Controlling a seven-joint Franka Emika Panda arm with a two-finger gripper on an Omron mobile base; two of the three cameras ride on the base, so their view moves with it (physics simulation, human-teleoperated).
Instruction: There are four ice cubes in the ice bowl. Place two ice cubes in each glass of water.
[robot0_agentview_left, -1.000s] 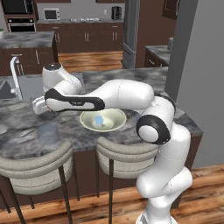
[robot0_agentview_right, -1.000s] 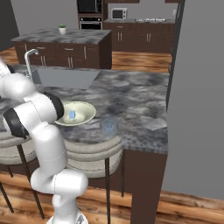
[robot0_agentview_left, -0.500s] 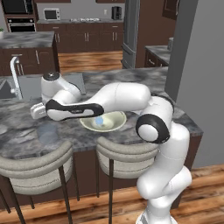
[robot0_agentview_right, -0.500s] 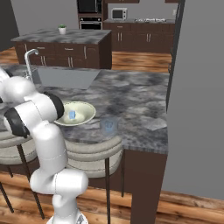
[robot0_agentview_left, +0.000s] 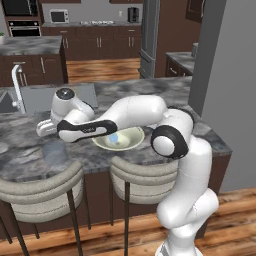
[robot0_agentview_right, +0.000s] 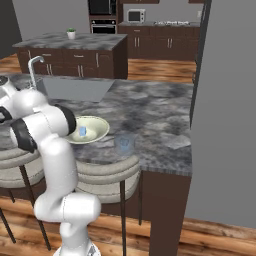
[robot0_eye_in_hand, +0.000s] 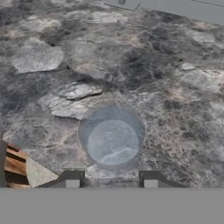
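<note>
Seen from straight above in the hand view, one glass of water (robot0_eye_in_hand: 111, 140) stands on the dark marble counter, and my gripper (robot0_eye_in_hand: 111, 180) hangs over its near rim, open, with nothing between the tips. From the left base view that glass (robot0_agentview_left: 54, 152) stands near the counter's front edge under my hand (robot0_agentview_left: 44, 129). The cream ice bowl (robot0_agentview_left: 131, 144) lies to the right, partly behind my forearm, with a light blue ice cube (robot0_agentview_left: 114, 139) in it. In the right base view the ice bowl (robot0_agentview_right: 100, 131) holds an ice cube (robot0_agentview_right: 82, 131), and the second glass (robot0_agentview_right: 124, 143) stands right of it.
A grey sink (robot0_agentview_left: 55, 95) with a curved faucet (robot0_agentview_left: 19, 82) lies behind my hand. Two round stools (robot0_agentview_left: 40, 187) (robot0_agentview_left: 145, 170) stand against the counter's front. A tall grey wall (robot0_agentview_right: 225, 115) closes off the counter's right end.
My hand has sunk a little and come toward the counter's front edge, over the left glass. Bowl and glasses have not moved.
</note>
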